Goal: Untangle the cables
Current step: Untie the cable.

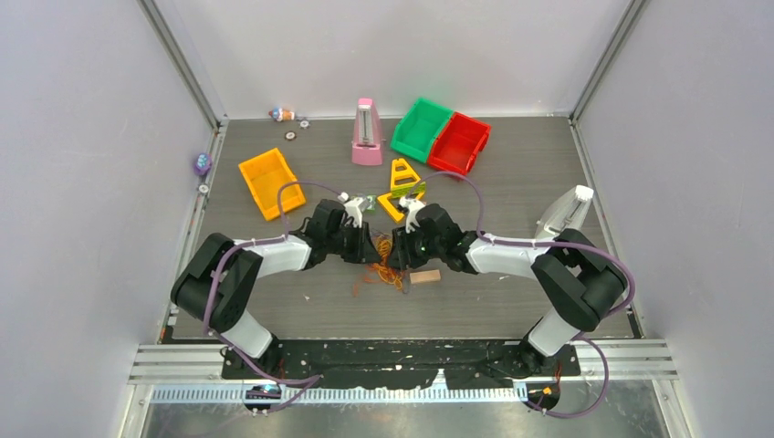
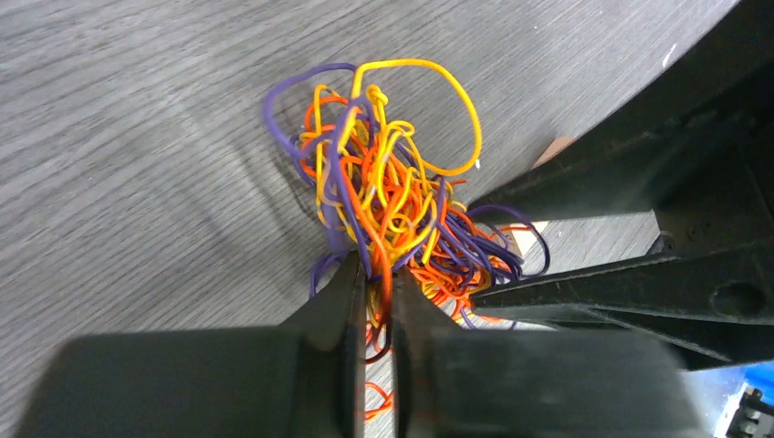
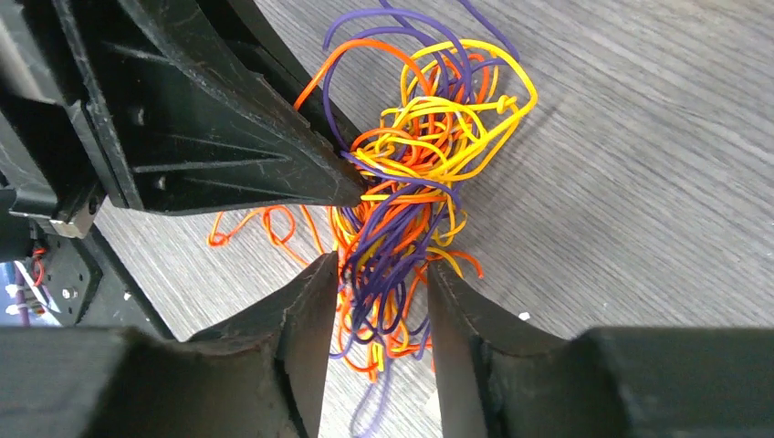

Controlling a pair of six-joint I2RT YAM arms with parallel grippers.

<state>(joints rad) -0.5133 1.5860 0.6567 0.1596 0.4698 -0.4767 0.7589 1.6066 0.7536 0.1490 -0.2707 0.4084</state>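
The cables (image 1: 388, 272) are a small tangle of orange, yellow and purple strands lying on the grey table between both arms. In the left wrist view the cables (image 2: 392, 182) fan out ahead of my left gripper (image 2: 376, 274), whose jaws are pressed nearly together on a few orange and purple strands. In the right wrist view my right gripper (image 3: 376, 265) stands open, its fingers on either side of the cables (image 3: 429, 137), which hang loose between them. The two grippers meet tip to tip over the tangle (image 1: 372, 251) (image 1: 394, 248).
A small wooden block (image 1: 424, 276) lies just right of the tangle. Behind the arms stand an orange bin (image 1: 270, 182), a pink metronome (image 1: 367, 133), green (image 1: 420, 128) and red (image 1: 459, 142) bins and a yellow triangle (image 1: 402, 178). A white object (image 1: 568, 212) sits at the right edge.
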